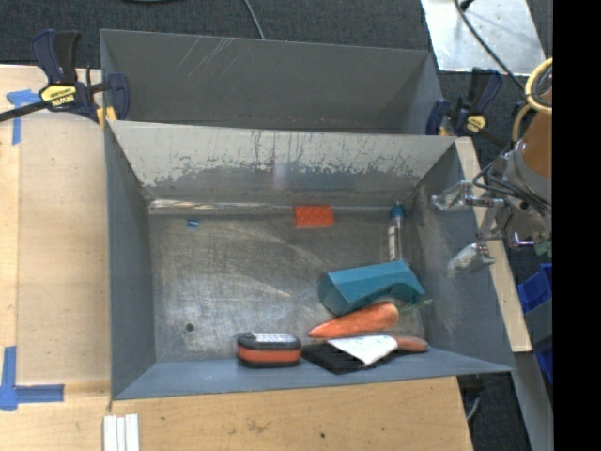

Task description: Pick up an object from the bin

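My gripper (pixel 458 227) hovers over the bin's right wall, its two metal fingers spread open with nothing between them. Nearest to it, by the right wall, lies a slim silver pen with a blue cap (pixel 395 231). Below the pen rests a teal block (pixel 369 285), tilted on the bin floor. An orange carrot-shaped thing (pixel 357 321) leans against the block's front side.
At the front, a black and white flat piece (pixel 352 352) lies under an orange handle (pixel 411 344), and a black and red oval device (pixel 269 348) sits to their left. A small orange block (pixel 313 216) and a tiny blue bit (pixel 192 223) lie by the back wall.
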{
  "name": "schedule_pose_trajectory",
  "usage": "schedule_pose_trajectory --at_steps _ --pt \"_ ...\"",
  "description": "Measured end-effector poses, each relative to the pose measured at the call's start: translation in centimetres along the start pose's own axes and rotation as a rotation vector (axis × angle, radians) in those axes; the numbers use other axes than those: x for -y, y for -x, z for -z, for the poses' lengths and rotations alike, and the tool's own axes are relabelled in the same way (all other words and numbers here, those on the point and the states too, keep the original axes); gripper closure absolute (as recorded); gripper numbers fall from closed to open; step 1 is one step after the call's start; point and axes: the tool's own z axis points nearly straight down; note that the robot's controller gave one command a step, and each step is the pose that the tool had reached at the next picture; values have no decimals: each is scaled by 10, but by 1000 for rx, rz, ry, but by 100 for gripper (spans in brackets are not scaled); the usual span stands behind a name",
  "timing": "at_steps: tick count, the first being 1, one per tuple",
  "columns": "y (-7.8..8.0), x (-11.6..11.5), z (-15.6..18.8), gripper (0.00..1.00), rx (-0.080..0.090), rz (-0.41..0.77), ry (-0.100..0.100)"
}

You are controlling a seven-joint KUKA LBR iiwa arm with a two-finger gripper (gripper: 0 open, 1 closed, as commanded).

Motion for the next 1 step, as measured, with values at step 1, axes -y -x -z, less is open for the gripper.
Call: schedule_pose_trajectory --at_steps 1 --pt "0 0 0 0 0 0 0"
